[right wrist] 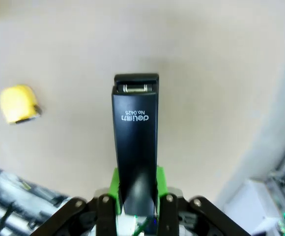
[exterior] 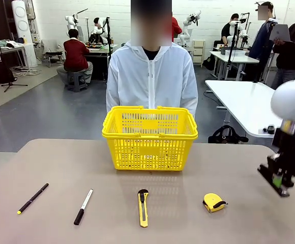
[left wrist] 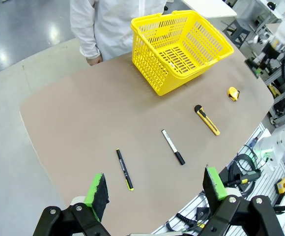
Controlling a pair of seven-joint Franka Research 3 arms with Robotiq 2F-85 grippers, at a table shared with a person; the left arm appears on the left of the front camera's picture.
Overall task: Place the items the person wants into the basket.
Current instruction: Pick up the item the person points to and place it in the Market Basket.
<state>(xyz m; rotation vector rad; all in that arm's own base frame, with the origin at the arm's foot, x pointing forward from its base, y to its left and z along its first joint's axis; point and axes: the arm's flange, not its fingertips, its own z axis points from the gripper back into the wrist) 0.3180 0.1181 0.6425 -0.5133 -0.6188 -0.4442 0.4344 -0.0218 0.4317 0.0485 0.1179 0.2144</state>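
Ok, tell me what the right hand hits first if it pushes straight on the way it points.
Bare table, most likely. The right hand is shut on a black deli-marked item sticking out ahead, whose end would land first. The tape measure lies off to one side.

Even overhead light is filling the room; the basket (exterior: 150,140) is casting a soft shadow on the counter (exterior: 61,168); wrist-view edges are bowing.

Lab/workshop-type space, not a home or office. Evidence: rows of white worktables (exterior: 244,101), bare grey floor (exterior: 51,112), white brick wall (exterior: 117,10), ppl working at benches in bkgd (exterior: 76,56), loose cabling (left wrist: 241,164) + red e-stop btn (left wrist: 282,186) below table edge.
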